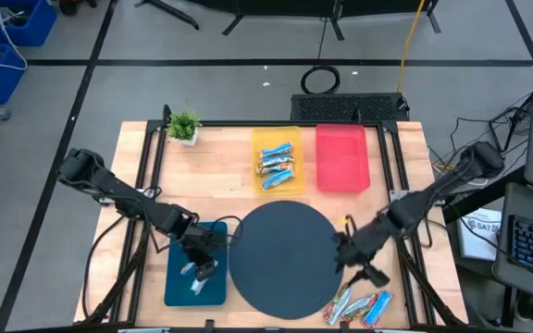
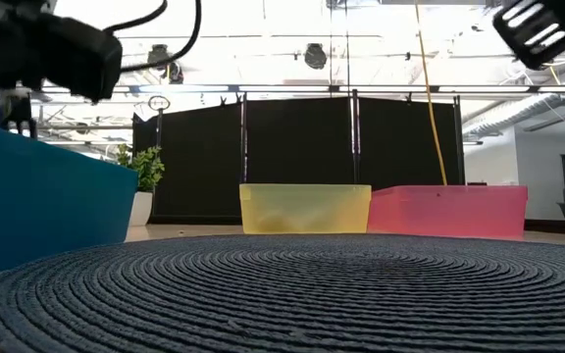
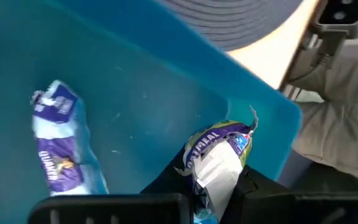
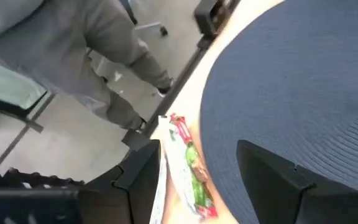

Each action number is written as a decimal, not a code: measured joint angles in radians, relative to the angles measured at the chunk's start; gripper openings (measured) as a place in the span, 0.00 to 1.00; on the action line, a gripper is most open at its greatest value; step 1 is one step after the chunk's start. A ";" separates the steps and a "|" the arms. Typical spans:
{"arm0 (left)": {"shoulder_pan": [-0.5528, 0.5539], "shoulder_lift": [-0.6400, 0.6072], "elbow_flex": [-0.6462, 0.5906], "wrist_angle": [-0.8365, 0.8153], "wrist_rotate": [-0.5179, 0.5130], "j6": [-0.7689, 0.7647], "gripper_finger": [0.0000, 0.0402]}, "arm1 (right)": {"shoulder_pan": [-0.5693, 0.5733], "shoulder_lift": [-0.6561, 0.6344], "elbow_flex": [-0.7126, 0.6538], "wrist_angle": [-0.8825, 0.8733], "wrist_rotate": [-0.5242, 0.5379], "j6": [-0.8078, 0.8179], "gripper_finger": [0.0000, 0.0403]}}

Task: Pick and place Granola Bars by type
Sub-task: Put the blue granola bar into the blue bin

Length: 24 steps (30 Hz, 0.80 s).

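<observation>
Granola Bars (image 1: 359, 306), foil-wrapped: loose cluster at worktop's front edge right of centre, under the half-open right gripper (image 4: 201, 171); likely light, crinkly, slippery, best pinched mid-length; left gripper (image 3: 213, 186) clamps one over the teal tray (image 1: 179, 277), front-left.

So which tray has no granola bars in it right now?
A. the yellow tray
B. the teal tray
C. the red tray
C: seen from above, the red tray is bare inside, while the yellow tray holds a few granola bars and the teal tray has a purple-and-blue bar lying in it, with the left gripper holding another bar over it.
</observation>
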 joint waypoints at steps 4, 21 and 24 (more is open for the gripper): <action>0.000 0.000 -0.058 0.072 -0.009 -0.030 0.09 | 0.053 0.086 0.000 0.028 0.021 0.006 0.50; 0.046 -0.002 -0.053 0.289 0.021 -0.098 0.49 | 0.206 0.390 0.001 0.088 0.104 0.091 0.48; 0.052 -0.013 -0.035 0.297 -0.036 -0.027 0.57 | 0.203 0.398 0.001 0.091 0.132 0.093 0.46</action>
